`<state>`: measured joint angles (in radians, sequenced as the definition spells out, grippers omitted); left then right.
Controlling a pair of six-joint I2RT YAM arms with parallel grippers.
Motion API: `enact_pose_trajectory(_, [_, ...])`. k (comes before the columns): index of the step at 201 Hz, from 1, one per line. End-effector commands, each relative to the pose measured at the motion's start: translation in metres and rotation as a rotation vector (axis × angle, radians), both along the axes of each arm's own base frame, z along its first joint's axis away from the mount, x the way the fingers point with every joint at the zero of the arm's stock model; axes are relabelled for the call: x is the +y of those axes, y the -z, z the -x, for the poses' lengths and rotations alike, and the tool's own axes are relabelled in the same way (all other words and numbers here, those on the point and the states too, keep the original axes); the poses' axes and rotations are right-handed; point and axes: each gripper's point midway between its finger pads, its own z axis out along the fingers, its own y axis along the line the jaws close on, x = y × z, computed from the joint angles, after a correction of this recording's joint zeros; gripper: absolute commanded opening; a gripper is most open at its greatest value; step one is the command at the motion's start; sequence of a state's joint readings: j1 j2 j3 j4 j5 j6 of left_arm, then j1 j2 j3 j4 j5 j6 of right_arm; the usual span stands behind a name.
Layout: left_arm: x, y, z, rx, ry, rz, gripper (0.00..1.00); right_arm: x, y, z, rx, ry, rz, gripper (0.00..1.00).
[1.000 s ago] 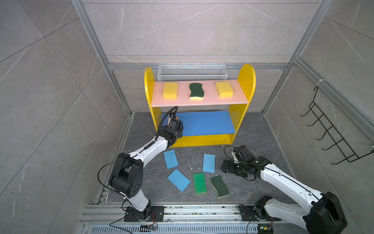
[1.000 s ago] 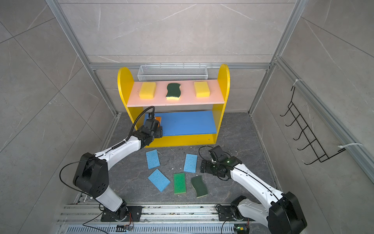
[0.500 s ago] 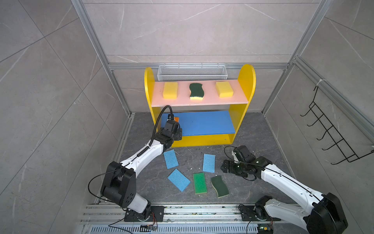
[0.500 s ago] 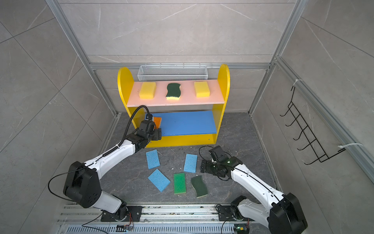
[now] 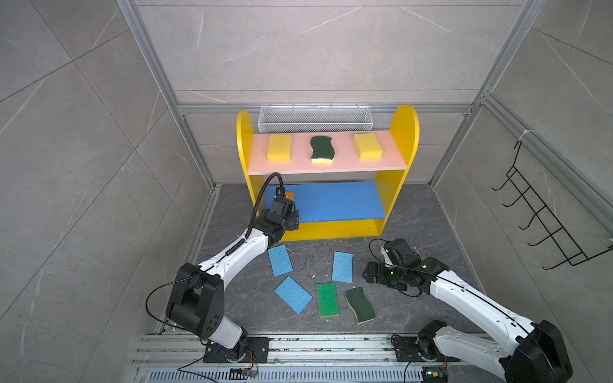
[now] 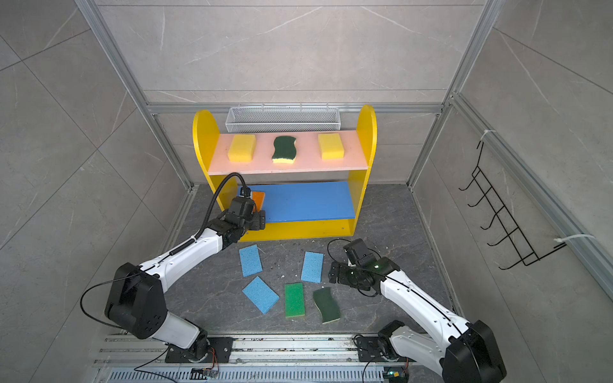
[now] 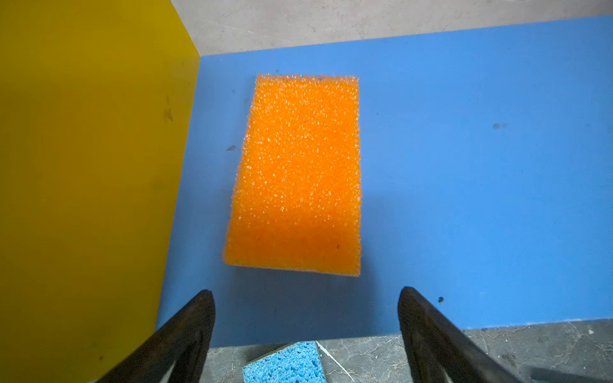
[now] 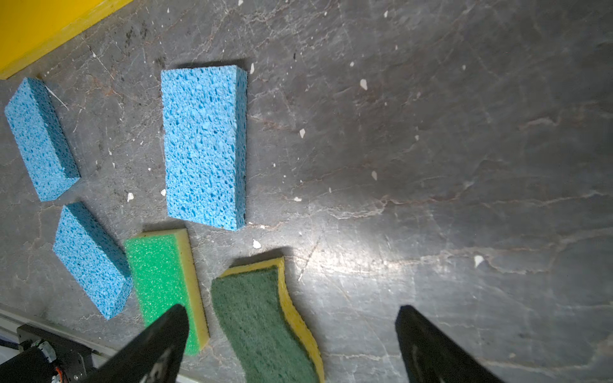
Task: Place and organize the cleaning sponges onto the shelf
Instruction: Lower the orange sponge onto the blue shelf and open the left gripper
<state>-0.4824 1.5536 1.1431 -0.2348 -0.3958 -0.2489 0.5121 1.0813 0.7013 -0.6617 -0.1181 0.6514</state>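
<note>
While the orange sponge [image 7: 295, 175] lay on the blue board [image 7: 464, 199] beside the shelf's [image 7: 83, 165] left panel, the left gripper [image 7: 306, 291] stood open and empty just before it. The right gripper [image 8: 292, 307] hung open over the floor [image 8: 431, 132] near five loose sponges [image 8: 204, 146].

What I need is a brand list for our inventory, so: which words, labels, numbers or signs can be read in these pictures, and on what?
None: no word, label, brand, number or sign can be read.
The orange sponge, light blue sponges, green sponge, scourers, yellow sponges and shelf show no print.
A small board low in a top view is too small to read.
</note>
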Motion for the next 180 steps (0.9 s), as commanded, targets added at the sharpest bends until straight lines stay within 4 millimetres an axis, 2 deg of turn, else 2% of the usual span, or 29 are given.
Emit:
enact_pose_trajectory(1, [0.001,-0.015,-0.015,-0.057,-0.022,-0.012,0.90,-0.003,-0.005,0.002,-0.012,-0.006,0.021,0.99])
enact_pose_trajectory(80, [0.001,-0.010,-0.028,-0.062,-0.054,-0.028,0.92,-0.004,-0.004,0.000,-0.009,-0.010,0.031,0.99])
enact_pose_trajectory(137, [0.000,0.000,-0.036,-0.044,-0.066,-0.031,0.93,-0.004,-0.004,0.001,-0.012,-0.014,0.034,0.99])
enact_pose_trajectory(180, [-0.002,0.001,-0.034,-0.042,-0.066,-0.003,0.93,-0.005,-0.003,0.001,-0.010,-0.014,0.040,0.99])
